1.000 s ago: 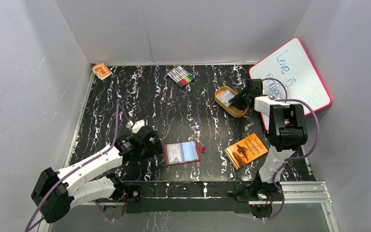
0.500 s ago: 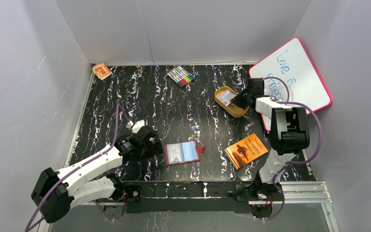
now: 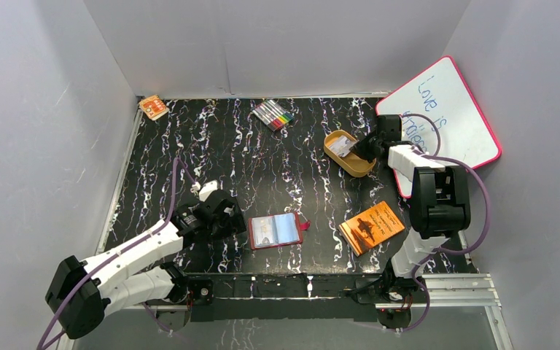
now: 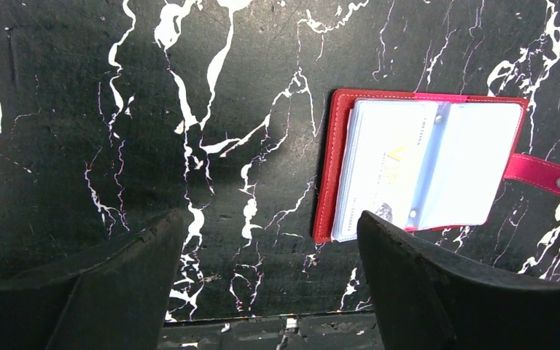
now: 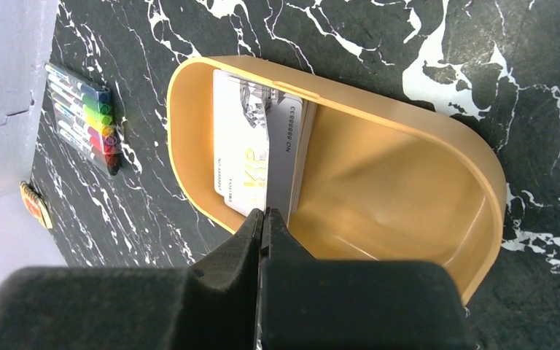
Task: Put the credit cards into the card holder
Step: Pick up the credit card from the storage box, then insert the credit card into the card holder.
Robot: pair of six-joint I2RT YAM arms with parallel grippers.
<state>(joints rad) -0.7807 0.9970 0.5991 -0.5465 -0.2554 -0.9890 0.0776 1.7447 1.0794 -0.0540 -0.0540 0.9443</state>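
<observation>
Lifting the credit cards [image 5: 244, 146], leaning in the orange tray [image 5: 408, 182], wants a straight rise clear of its wall; the right tool [image 5: 265, 215] is pinched on their near edge. The card holder [image 4: 335, 168] lies open on the surface [image 4: 80, 109] just beside the left tool [image 4: 270, 219], spread wide, with a card inside.

From the overhead camera I get bright, even light from above, with soft shadows beside both arms [image 3: 131, 251]. My left wrist feed is sharp on the table [image 4: 80, 109], faint sheen mid-frame; the left gripper [image 4: 268, 216] looms dark and soft. On the right, the cards [image 5: 242, 146] read crisply, while the right gripper [image 5: 265, 214] is a blurred black mass.
</observation>
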